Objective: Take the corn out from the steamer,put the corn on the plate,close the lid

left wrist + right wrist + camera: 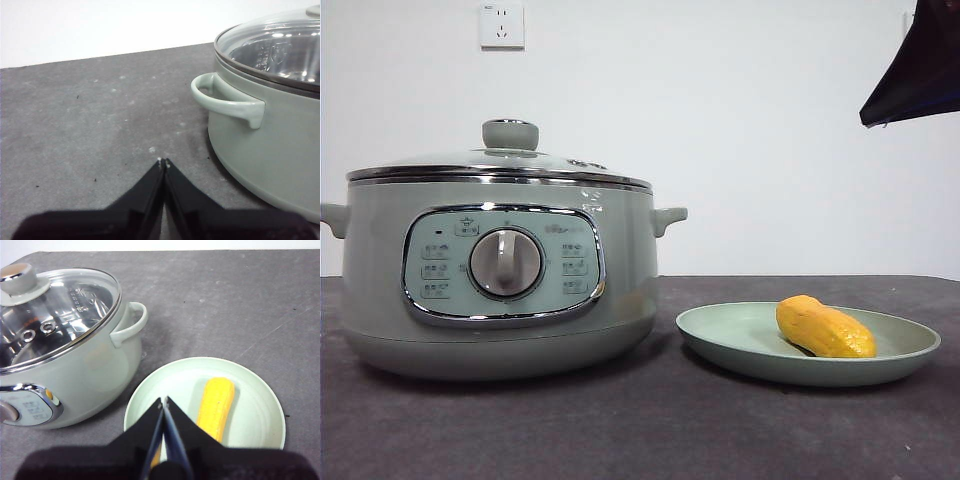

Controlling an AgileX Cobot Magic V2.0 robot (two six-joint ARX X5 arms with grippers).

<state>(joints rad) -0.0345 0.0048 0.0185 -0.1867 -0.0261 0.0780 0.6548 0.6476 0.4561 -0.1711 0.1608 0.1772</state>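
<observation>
The sage-green steamer [500,275] stands at the left of the table with its glass lid [505,160] sitting closed on it. The yellow-orange corn [824,328] lies on the pale green plate [720,335] to the right of the steamer. In the right wrist view, the right gripper [163,401] is shut and empty, held above the plate [250,425] beside the corn [216,407]; the steamer [75,375] and lid [55,310] show too. The left gripper [163,162] is shut and empty, over bare table beside the steamer's side handle [227,102].
A dark grey mat [640,430] covers the table. A white wall with a socket [501,25] is behind. A black arm tip [918,70] shows at the top right corner of the front view.
</observation>
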